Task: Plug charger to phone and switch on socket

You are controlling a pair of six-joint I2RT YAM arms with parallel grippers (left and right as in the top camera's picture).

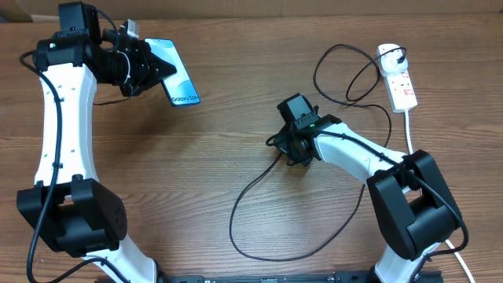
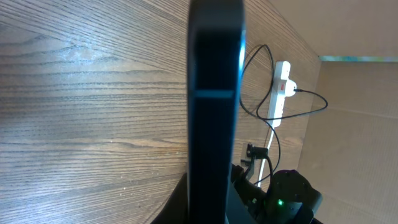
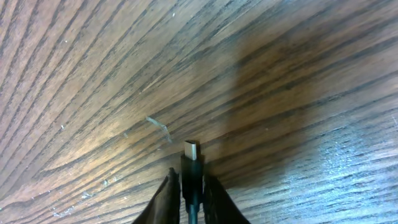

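The left pincer (image 1: 144, 69) was closed on the slim black-edged smartphone (image 1: 179, 77), held up edgewise, probably to offer its port. The right pincer (image 3: 188, 182) pinched the thin black charger cable (image 3: 192, 163), its tip just ahead, free for inserting, close above the wooden table (image 3: 93, 74).

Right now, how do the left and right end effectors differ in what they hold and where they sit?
The left end effector is shut on the phone; the right end effector is shut on the charger, just behind its connector tip. The left sits toward the overhead view's upper left; the right sits near the middle of the table. Shared: each grips one task item.
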